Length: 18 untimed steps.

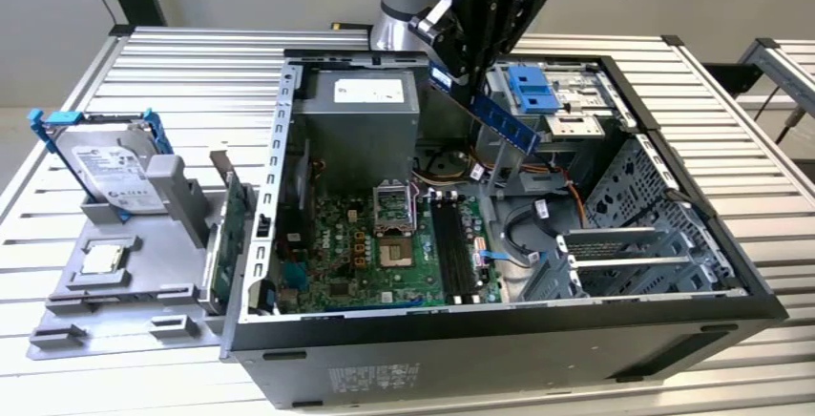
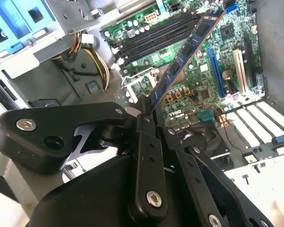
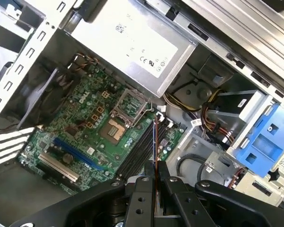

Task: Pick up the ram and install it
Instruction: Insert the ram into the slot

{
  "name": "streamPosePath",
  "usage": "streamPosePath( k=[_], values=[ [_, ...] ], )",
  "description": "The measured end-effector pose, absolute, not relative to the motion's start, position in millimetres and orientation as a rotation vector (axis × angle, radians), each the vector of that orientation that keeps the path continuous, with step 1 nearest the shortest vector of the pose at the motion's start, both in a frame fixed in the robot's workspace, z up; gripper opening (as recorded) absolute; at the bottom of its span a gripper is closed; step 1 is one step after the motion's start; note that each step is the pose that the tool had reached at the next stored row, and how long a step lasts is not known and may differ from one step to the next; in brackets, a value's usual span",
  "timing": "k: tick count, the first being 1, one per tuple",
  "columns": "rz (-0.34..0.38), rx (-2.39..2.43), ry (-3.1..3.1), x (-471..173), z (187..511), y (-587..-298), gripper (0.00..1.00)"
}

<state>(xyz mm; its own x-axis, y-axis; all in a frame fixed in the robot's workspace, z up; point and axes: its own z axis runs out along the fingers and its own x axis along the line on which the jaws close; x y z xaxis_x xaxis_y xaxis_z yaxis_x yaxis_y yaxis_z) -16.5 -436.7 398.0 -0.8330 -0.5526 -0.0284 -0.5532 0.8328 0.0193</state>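
The claw gripped the ram, tilted, above the green motherboard inside the open computer case.

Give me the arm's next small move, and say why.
Probably lower the ram toward the black memory slots while levelling it. The gripper is shut partway along the ram, and the stick hangs tilted over the open case, well clear of the motherboard.
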Motion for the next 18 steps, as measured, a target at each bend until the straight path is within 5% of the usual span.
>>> streamPosePath(
  k=[18],
  values=[
    [0.038, -0.639, 3.051, -16.5, 397.8, -436.7, 0.00]
  ],
)
